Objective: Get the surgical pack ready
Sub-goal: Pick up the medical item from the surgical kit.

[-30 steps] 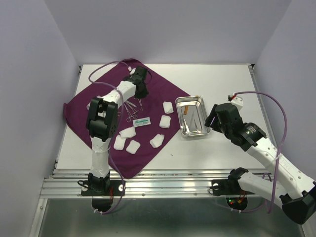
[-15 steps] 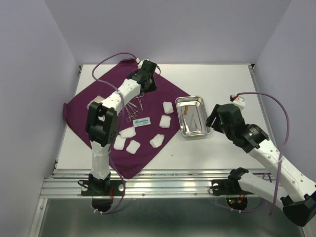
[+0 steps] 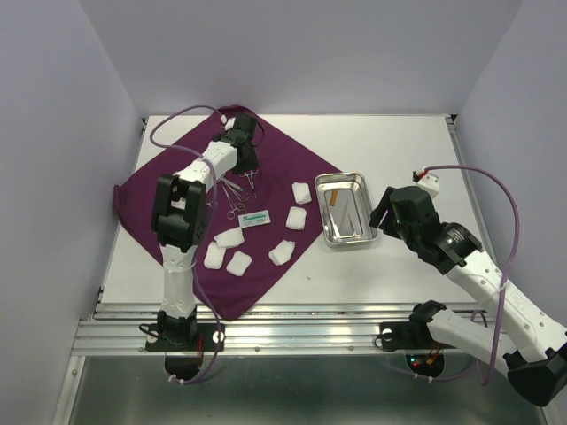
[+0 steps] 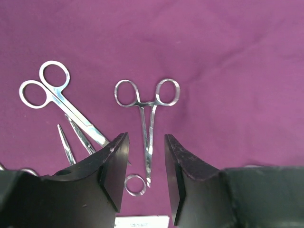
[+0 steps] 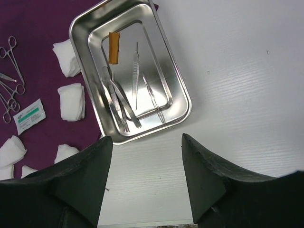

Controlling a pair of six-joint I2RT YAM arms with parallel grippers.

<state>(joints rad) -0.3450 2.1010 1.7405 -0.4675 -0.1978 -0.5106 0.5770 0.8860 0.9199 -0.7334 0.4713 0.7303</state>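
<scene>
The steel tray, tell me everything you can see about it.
The steel tray is a small, shiny rectangular pan with rounded corners, a raised rim and a stepped floor. It sits flat on the white table, just right of the purple cloth. Inside, several thin metal instruments lie lengthwise, and a short orange piece lies near one end. A gauze pad lies on the cloth, close beside its cloth-side rim.

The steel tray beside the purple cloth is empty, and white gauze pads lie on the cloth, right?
Not empty: the right wrist view shows the steel tray holding thin metal instruments and an orange piece. The gauze pads do lie on the purple cloth.
</scene>
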